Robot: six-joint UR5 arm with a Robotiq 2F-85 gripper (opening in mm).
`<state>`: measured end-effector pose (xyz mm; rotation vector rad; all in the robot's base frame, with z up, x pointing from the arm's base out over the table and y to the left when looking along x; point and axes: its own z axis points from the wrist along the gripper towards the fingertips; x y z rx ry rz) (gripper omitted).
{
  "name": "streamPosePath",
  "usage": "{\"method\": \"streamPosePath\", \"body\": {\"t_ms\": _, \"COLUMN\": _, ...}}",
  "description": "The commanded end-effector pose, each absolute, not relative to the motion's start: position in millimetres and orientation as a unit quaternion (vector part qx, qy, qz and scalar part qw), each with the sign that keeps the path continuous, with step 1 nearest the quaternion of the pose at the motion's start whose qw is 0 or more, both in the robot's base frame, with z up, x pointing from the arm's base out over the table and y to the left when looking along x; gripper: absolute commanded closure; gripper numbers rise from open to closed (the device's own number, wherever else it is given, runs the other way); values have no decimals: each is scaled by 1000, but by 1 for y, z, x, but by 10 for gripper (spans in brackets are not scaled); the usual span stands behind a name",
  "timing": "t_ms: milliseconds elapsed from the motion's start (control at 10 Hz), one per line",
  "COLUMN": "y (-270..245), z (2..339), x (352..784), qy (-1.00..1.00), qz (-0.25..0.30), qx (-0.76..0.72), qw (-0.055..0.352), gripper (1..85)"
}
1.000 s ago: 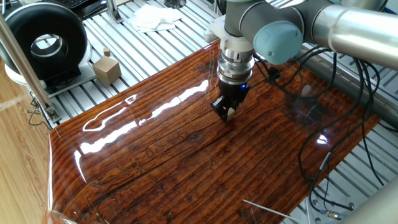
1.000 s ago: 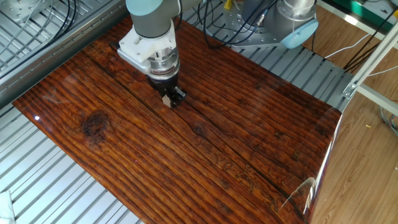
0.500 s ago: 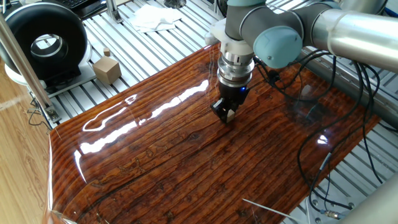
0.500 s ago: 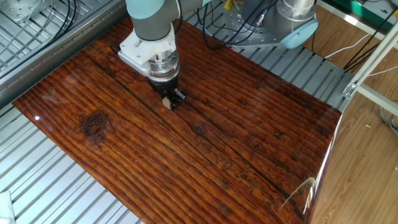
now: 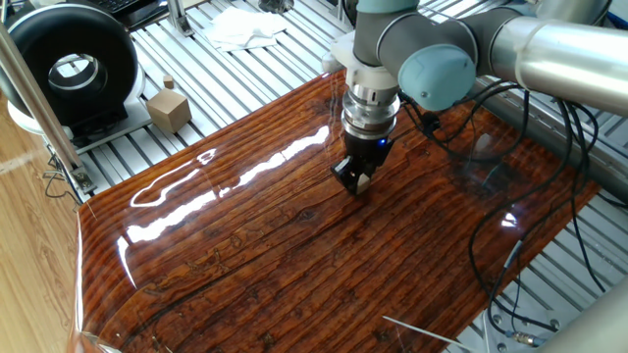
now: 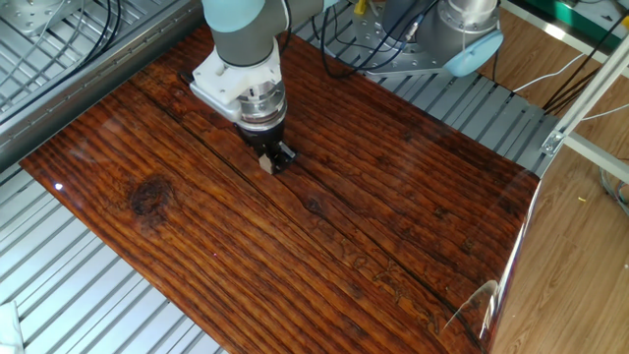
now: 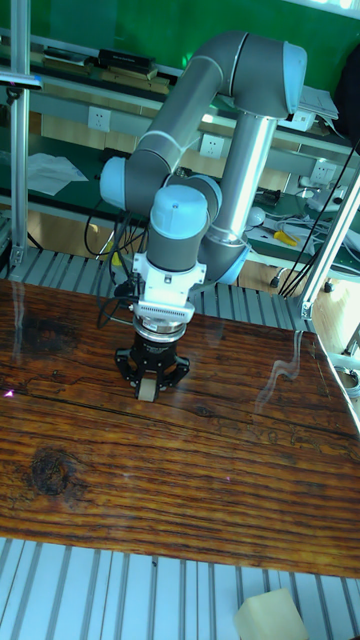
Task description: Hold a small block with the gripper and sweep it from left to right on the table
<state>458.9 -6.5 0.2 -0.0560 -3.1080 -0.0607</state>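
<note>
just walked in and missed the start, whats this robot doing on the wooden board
A silver-grey robot arm with light blue joint caps points its black two-finger gripper straight down onto the glossy reddish-brown wood-grain table. The gripper is shut on a tiny pale tan wooden block, holding it low against the table surface, roughly mid-board. A larger tan cube with a separate small block behind it sits off the board on the slatted aluminium frame, untouched.

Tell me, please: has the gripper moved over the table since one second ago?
Only downward, slightly. In the other fixed view the gripper, shut on the block, has come down a little closer to the table, without shifting sideways.
</note>
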Motion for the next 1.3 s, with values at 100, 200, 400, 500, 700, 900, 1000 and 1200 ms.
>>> {"method": "streamPosePath", "body": {"t_ms": 100, "y": -6, "z": -2, "x": 461, "qy": -1000, "qz": -19, "qx": -21, "qw": 10, "gripper": 847}}
{"method": "streamPosePath", "body": {"t_ms": 200, "y": -6, "z": 0, "x": 462, "qy": -1000, "qz": -17, "qx": -20, "qw": 10, "gripper": 847}}
{"method": "streamPosePath", "body": {"t_ms": 400, "y": -25, "z": 1, "x": 463, "qy": -1000, "qz": 21, "qx": 7, "qw": 8, "gripper": 737}}
{"method": "streamPosePath", "body": {"t_ms": 500, "y": -25, "z": 1, "x": 466, "qy": -1000, "qz": 21, "qx": 13, "qw": 2, "gripper": 637}}
{"method": "streamPosePath", "body": {"t_ms": 700, "y": -20, "z": 1, "x": 466, "qy": -1000, "qz": 12, "qx": 10, "qw": 1, "gripper": 610}}
{"method": "streamPosePath", "body": {"t_ms": 900, "y": -18, "z": 1, "x": 465, "qy": -1000, "qz": 8, "qx": 9, "qw": 3, "gripper": 607}}
{"method": "streamPosePath", "body": {"t_ms": 1000, "y": -13, "z": 2, "x": 465, "qy": -1000, "qz": -1, "qx": 10, "qw": 3, "gripper": 593}}
{"method": "streamPosePath", "body": {"t_ms": 1200, "y": -9, "z": 2, "x": 462, "qy": -1000, "qz": -10, "qx": 8, "qw": 9, "gripper": 580}}
